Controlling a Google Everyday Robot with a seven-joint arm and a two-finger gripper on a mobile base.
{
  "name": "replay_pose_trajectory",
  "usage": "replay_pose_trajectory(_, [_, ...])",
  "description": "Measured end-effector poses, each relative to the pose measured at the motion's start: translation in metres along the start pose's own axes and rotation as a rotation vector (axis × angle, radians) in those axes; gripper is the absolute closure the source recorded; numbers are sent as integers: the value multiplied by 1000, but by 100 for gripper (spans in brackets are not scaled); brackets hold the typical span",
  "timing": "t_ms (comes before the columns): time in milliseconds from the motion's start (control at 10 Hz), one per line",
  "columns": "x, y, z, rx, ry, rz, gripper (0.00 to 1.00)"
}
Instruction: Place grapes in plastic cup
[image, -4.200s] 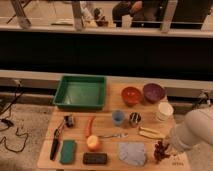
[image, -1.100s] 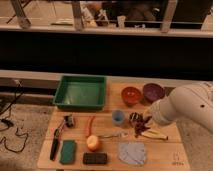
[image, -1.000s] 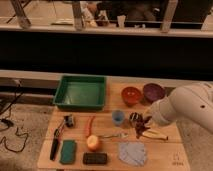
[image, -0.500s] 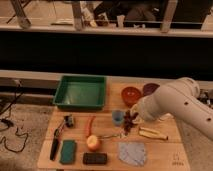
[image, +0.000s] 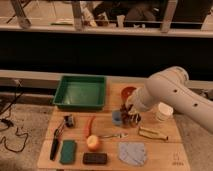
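My gripper (image: 128, 112) is at the end of the white arm that reaches in from the right, high over the middle of the wooden table (image: 165, 150). It is shut on the grapes (image: 131, 118), a dark reddish bunch hanging just right of the light-blue plastic cup (image: 117, 118). The cup stands upright, and the bunch is higher than its rim, not inside it. The arm hides whatever stands right behind the bunch.
A green tray (image: 80, 93) sits at the back left and a red bowl (image: 128, 92) behind the cup. A white cup (image: 163, 112) stands to the right. In front lie a spoon (image: 111, 135), an apple (image: 93, 143), a grey cloth (image: 132, 152), a green sponge (image: 68, 151) and a yellow item (image: 152, 133).
The arm has swung left and toward the back, carrying the grapes from the table's front right corner to just beside the plastic cup. The gripper stayed shut.
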Motion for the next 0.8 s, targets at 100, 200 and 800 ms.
replay_pose_trajectory(100, [-3, -5, 1, 1, 2, -10, 100])
replay_pose_trajectory(200, [-5, -9, 2, 1, 4, -13, 100])
replay_pose_trajectory(800, [-10, -29, 20, -5, -5, -28, 100])
